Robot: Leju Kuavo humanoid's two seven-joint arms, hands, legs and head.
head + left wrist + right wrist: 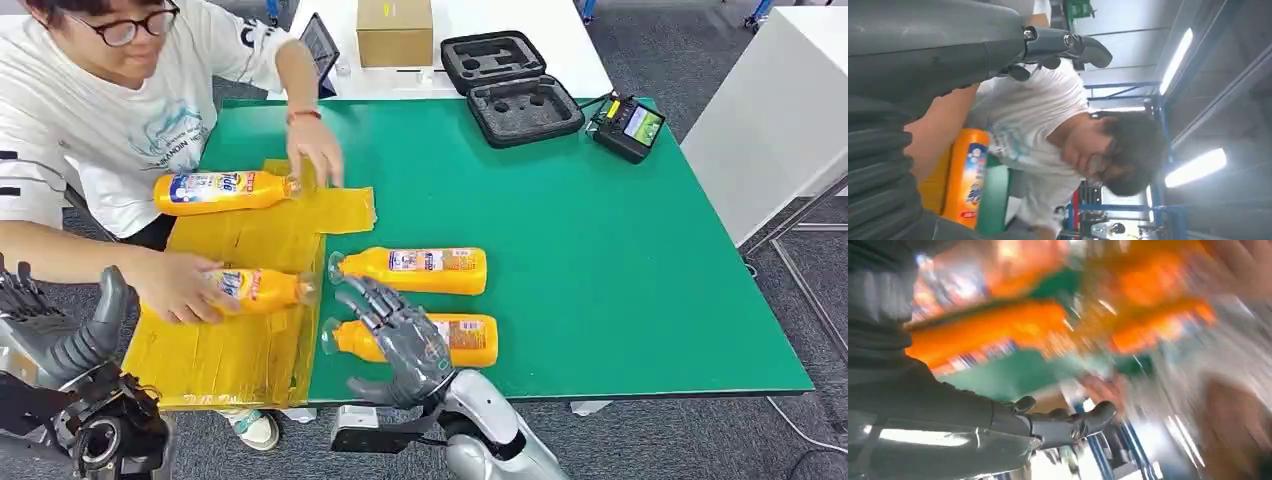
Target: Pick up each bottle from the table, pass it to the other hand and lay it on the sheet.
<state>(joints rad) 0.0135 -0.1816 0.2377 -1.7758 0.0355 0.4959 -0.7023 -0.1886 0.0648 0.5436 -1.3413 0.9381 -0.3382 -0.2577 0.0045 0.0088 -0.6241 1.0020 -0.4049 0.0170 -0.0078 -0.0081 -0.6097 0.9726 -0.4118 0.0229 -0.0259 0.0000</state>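
Right hand (400, 340), fingers spread and holding nothing, hovers over the nearest orange plastic bottle (455, 340) at the green table's (620, 260) front edge. Left hand (60, 330) open, off-table beside the yellow sheet (240, 350).

The scene is seen from high on the robot in the head view, looking forward and down over the green table (600, 250). The left wrist view is taken from close behind the left hand (1063, 45), turned sideways and tilted up toward the ceiling. The right wrist view is blurred; the table's green surface is shared with the others.
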